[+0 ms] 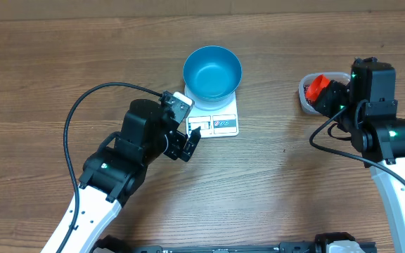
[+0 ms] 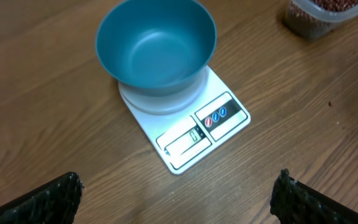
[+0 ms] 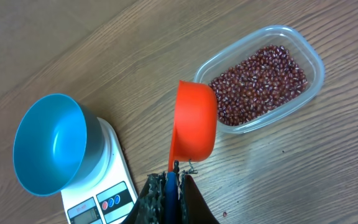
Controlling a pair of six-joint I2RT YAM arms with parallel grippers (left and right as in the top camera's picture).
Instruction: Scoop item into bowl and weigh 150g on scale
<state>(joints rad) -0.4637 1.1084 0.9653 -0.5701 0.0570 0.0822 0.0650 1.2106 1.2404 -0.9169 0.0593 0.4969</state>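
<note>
Showing the right gripper clamped on a red scoop by its handle, the cup hanging at the near rim of the clear tub of beans, toward the far right of the table. The blue bowl sits empty on the white scale near the middle of the far edge. The left gripper hovers just in front of the scale, fingers spread wide, grasping nothing.
</note>
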